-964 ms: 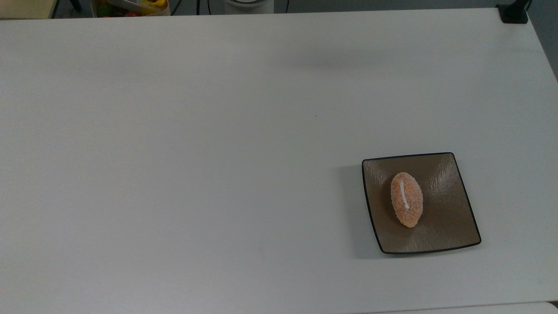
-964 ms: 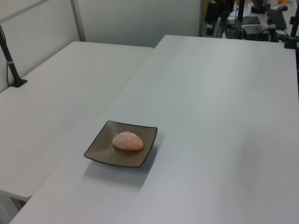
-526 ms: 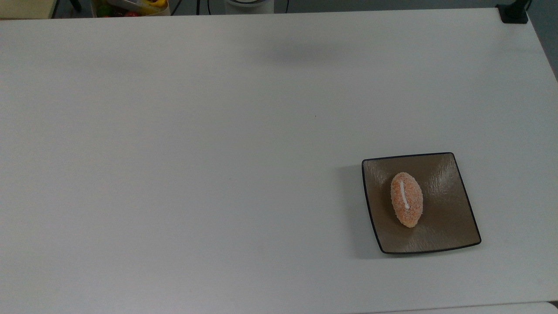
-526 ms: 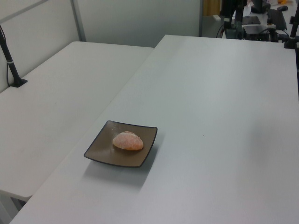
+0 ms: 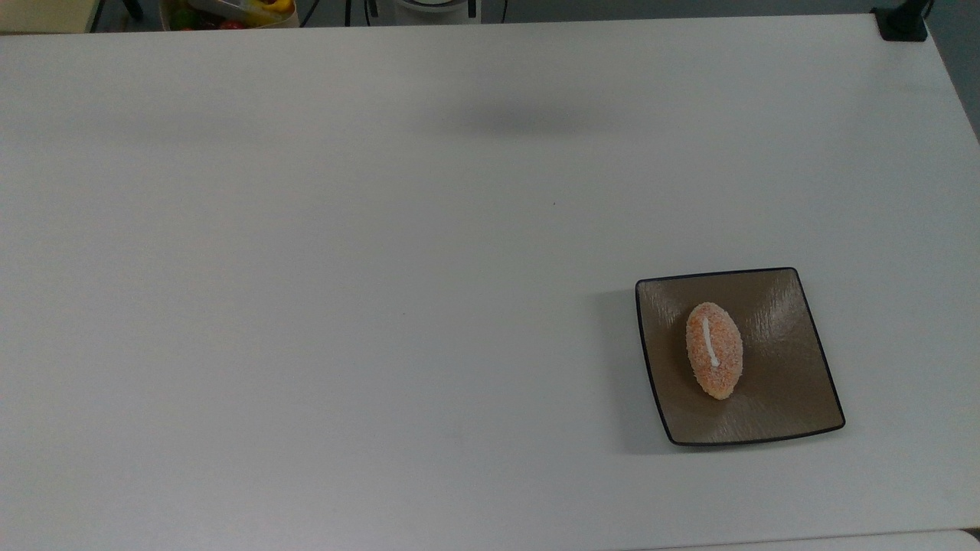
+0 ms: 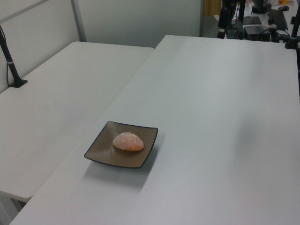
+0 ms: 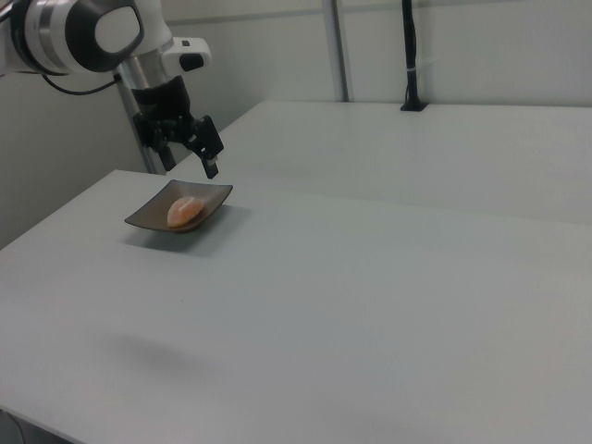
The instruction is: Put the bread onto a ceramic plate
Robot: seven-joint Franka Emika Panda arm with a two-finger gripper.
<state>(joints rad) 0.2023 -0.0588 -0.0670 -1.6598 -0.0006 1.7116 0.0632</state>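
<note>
The bread (image 5: 714, 350), a small oval orange-pink roll with a white stripe on top, lies in the middle of the square brown ceramic plate (image 5: 796, 398) at the top view's lower right. The left view has the bread (image 6: 128, 141) on the plate (image 6: 101, 151) near the table's left edge. In the right view my gripper (image 7: 189, 159) hangs in the air, open and holding nothing, well above the table. There it appears just over the plate (image 7: 148, 215) and the bread (image 7: 185, 211) without touching either.
The white table (image 5: 344, 291) stretches wide around the plate. A second white table (image 6: 56, 103) adjoins it on the left view's left. A black post base (image 5: 902, 23) stands at the top view's upper right corner, and a bin of coloured items (image 5: 230, 11) sits beyond the far edge.
The faint shadow on the table near the top view's far edge has shifted slightly. The bread and the plate have not moved.
</note>
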